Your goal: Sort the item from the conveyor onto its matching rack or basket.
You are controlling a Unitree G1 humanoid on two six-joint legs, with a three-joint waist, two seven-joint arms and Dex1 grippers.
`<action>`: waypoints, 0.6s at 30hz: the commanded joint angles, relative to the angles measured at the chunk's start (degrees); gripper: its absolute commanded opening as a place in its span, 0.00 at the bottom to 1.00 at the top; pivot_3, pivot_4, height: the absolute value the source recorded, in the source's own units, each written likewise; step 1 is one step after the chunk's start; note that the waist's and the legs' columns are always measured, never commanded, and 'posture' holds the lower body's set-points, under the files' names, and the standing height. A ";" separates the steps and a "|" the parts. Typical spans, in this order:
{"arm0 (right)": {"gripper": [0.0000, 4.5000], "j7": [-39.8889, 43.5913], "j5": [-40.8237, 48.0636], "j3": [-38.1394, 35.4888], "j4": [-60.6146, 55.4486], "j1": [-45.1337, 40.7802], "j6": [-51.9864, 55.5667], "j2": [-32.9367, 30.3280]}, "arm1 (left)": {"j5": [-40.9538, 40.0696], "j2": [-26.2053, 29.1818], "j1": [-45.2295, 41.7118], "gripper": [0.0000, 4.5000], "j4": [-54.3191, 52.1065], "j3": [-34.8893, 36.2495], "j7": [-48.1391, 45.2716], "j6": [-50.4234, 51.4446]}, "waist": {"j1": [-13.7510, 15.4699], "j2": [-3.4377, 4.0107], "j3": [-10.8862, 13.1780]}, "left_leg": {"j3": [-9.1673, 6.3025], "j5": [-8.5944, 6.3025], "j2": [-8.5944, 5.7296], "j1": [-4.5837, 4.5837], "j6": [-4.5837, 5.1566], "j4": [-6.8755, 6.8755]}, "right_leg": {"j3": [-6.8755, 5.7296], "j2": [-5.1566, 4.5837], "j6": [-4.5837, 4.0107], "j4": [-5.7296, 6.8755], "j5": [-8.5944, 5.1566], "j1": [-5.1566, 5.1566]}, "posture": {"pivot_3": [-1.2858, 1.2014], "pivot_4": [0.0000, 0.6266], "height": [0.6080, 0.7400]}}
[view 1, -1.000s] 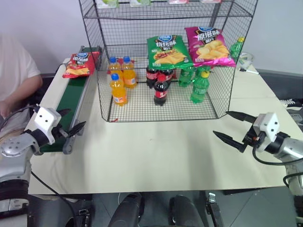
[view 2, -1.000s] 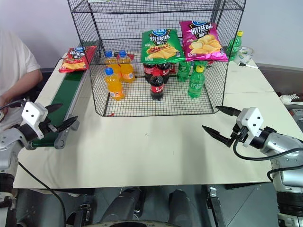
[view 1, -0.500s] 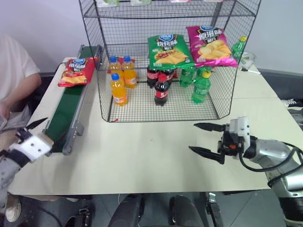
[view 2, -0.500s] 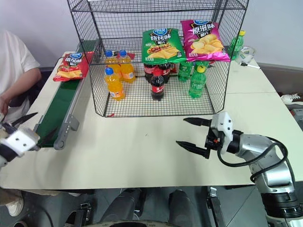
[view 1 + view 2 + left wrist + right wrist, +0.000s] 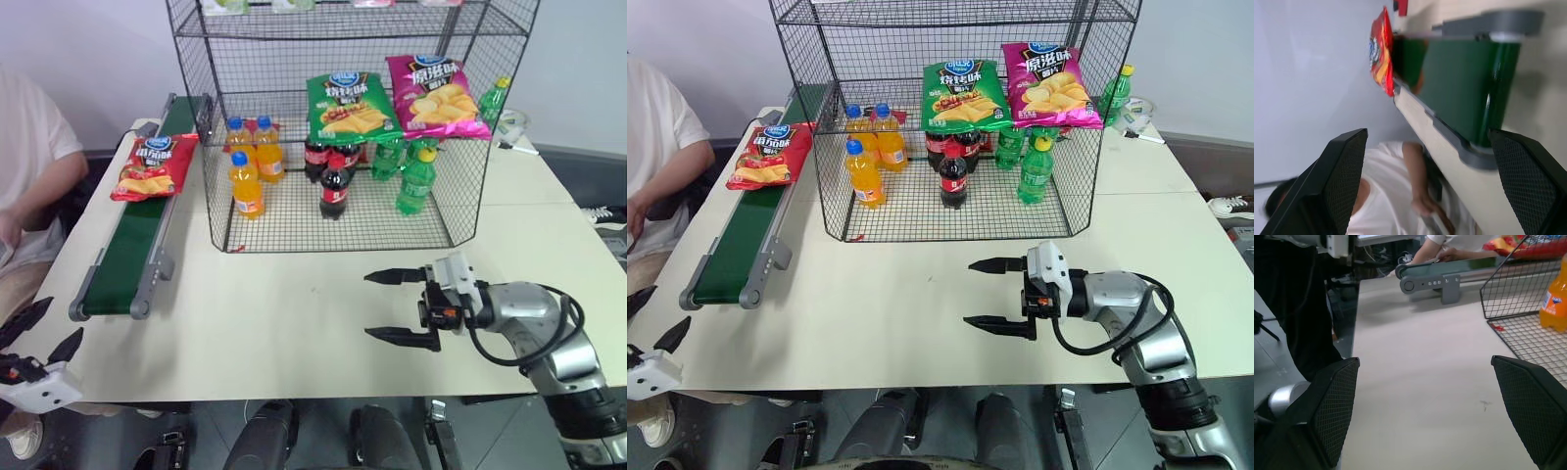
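Observation:
The item, a red chip bag (image 5: 149, 166), lies flat on the conveyor (image 5: 127, 255), partway along the dark green belt beside the rack (image 5: 294, 59). The left wrist view shows the bag (image 5: 1382, 51) at the belt's far stretch. My left gripper (image 5: 56, 325) hangs off the table's near left corner, open and empty, well short of the belt's near end. Over the bare table in front of the rack, my right gripper (image 5: 369, 305) points left, open, with nothing between its fingers.
The rack's middle tier holds a green chip bag (image 5: 348, 106) and a magenta chip bag (image 5: 436, 93), the bottom tier orange bottles (image 5: 245, 181), cola bottles (image 5: 333, 186) and green bottles (image 5: 414, 181). A person in a white shirt (image 5: 24, 157) sits left of the conveyor.
The red bag has ridden down the belt toward me. My left gripper has pulled back off the table corner and rolled. My right gripper has swung left across the table.

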 commanded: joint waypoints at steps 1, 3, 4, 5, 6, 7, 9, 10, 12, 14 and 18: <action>1.00 0.10 -1.11 -0.41 1.48 -1.57 -2.53 0.71 | 1.88 0.61 1.40 0.91 0.10 -0.11 4.35 1.20 | 0.07 -0.01 0.00 | -0.01 0.00 0.00 0.01 0.00 0.00 | -0.01 0.00 0.00 0.00 0.00 0.00 | 0.52 0.24 1.00; 1.00 0.17 -1.31 -0.62 2.04 -1.77 -3.00 0.86 | 2.45 0.75 1.65 0.91 -0.08 -0.84 5.82 1.72 | 0.03 -0.01 -0.01 | -0.02 0.00 0.00 0.01 0.00 0.00 | -0.03 0.00 0.01 0.00 0.01 0.00 | 0.52 0.24 1.00; 1.00 0.29 -1.51 -0.62 2.25 -1.75 -3.36 0.81 | 2.88 0.87 1.66 0.91 -0.30 -1.15 6.59 2.10 | 0.02 -0.01 -0.01 | -0.01 0.00 0.00 0.00 0.00 0.00 | -0.03 0.00 0.04 0.00 0.02 -0.02 | 0.52 0.24 1.00; 1.00 0.38 -1.66 -0.61 2.41 -1.73 -3.61 0.79 | 2.81 0.96 1.44 0.91 -0.27 -1.48 7.01 2.46 | 0.00 -0.01 -0.01 | -0.01 0.00 0.00 -0.01 0.00 0.00 | -0.03 0.00 0.06 0.00 0.03 -0.05 | 0.52 0.24 1.00; 1.00 0.35 -1.69 -0.68 2.46 -1.66 -3.73 0.79 | 2.52 1.05 1.19 0.91 -0.13 -1.88 7.17 2.86 | -0.01 -0.01 -0.01 | -0.01 0.00 0.00 -0.01 0.00 0.00 | -0.03 0.01 0.14 0.00 0.07 -0.06 | 0.52 0.24 1.00; 1.00 0.26 -1.78 -0.76 2.54 -1.56 -3.93 0.80 | 2.58 1.24 0.90 0.91 0.00 -2.40 7.45 3.24 | -0.01 -0.01 -0.01 | -0.01 0.00 0.00 -0.01 0.00 0.00 | -0.03 0.01 0.16 0.01 0.09 -0.07 | 0.52 0.24 1.00; 1.00 0.04 -1.91 -1.00 2.64 -1.27 -4.31 0.80 | 2.28 1.45 0.20 0.91 0.15 -3.68 7.70 3.67 | -0.02 -0.01 -0.01 | -0.02 0.00 0.00 -0.01 0.00 0.00 | -0.03 0.02 0.17 0.03 0.09 -0.08 | 0.52 0.24 1.00; 1.00 -0.16 -1.90 -1.10 2.68 -1.20 -4.39 0.86 | 2.26 1.60 -0.06 0.91 0.13 -4.28 7.89 3.81 | -0.02 -0.02 -0.01 | -0.01 0.00 0.00 -0.01 0.00 0.00 | -0.03 0.02 0.17 0.04 0.09 -0.07 | 0.52 0.24 1.00; 1.00 -0.39 -1.97 -1.17 2.68 -1.01 -4.58 0.81 | 2.27 1.98 -0.74 0.91 0.44 -5.36 8.11 4.24 | -0.02 -0.02 -0.01 | -0.01 0.00 0.00 0.01 0.00 0.00 | -0.03 0.02 0.17 0.04 0.10 -0.06 | 0.52 0.24 1.00; 1.00 -0.68 -1.95 -1.24 2.67 -0.82 -4.74 0.83 | 1.54 2.35 -1.68 0.91 1.07 -6.25 8.16 4.80 | -0.03 -0.02 -0.01 | -0.01 0.00 0.00 0.01 0.00 0.01 | -0.03 0.02 0.16 0.05 0.10 -0.06 | 0.52 0.24 1.00; 1.00 -0.91 -2.05 -1.36 2.74 -0.30 -5.07 0.63 | 1.16 2.54 -3.08 0.91 1.67 -8.18 8.58 5.50 | -0.03 -0.02 -0.01 | -0.01 0.00 0.00 0.01 0.00 0.00 | -0.03 0.03 0.18 0.10 0.11 -0.09 | 0.52 0.24 1.00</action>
